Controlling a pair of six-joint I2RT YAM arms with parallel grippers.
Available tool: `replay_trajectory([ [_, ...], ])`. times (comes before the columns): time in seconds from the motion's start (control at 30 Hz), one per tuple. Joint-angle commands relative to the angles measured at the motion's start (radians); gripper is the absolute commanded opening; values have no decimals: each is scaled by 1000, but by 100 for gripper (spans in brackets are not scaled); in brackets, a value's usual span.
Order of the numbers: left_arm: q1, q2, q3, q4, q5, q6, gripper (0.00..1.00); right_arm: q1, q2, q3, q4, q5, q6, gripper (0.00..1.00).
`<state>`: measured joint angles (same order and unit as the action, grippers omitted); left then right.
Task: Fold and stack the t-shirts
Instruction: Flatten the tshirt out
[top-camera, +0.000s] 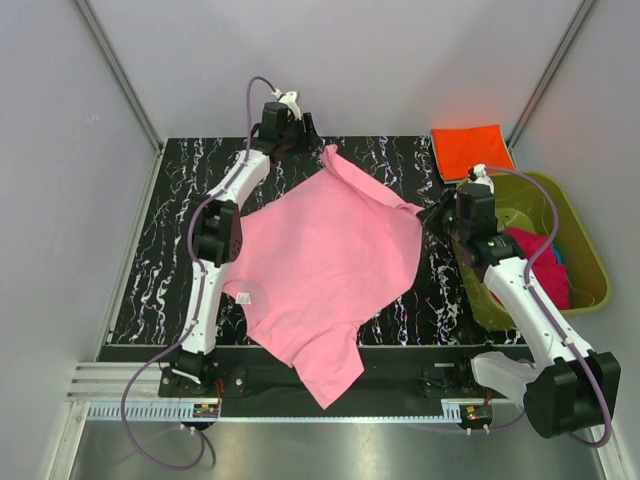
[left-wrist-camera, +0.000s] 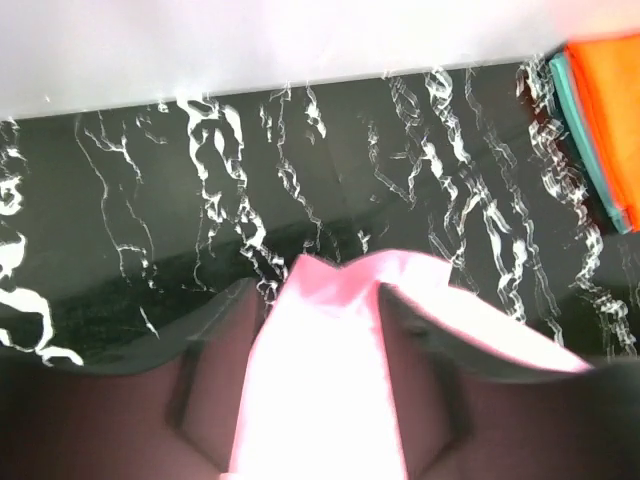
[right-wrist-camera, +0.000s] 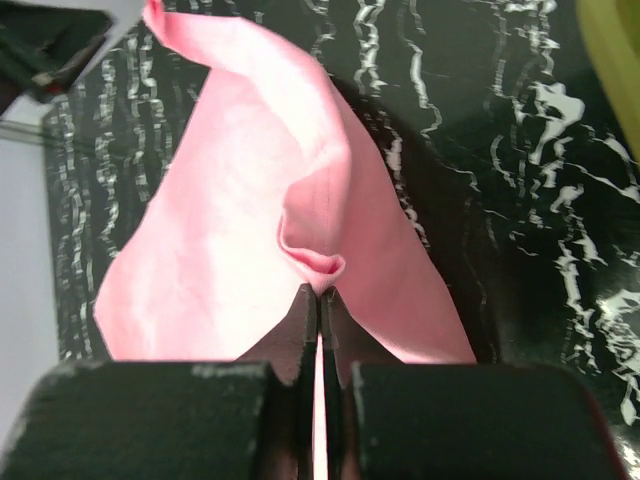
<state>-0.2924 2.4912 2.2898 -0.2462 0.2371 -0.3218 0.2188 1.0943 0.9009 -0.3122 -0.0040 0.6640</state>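
The light pink t-shirt is spread over the middle of the black marbled table, its bottom hanging over the near edge. My left gripper is open by the pink shirt's far corner at the back of the table. My right gripper is shut on a pinched fold of the pink shirt at its right side. A folded bright orange t-shirt lies at the back right corner; it also shows in the left wrist view. A magenta t-shirt and a bit of a blue one lie in the tub.
An olive-green plastic tub stands on the table's right side, beside my right arm. Grey walls close in the back and sides. A metal rail runs along the near edge.
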Motion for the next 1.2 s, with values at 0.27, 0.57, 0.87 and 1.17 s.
replay_trajectory([
  [0.27,29,-686,-695,-151,-159,-32,56,-2,3,-7,38,93,-9,0],
  [0.57,29,-874,-1199,-142,-121,-237,38,-2,-51,-74,-4,145,-3,0],
  [0.87,27,-689,-1123,-188,-208,-224,31,-2,-60,-89,-2,127,22,0],
  [1.17,39,-327,-724,-344,-263,-135,31,-2,-34,-149,120,7,132,0],
])
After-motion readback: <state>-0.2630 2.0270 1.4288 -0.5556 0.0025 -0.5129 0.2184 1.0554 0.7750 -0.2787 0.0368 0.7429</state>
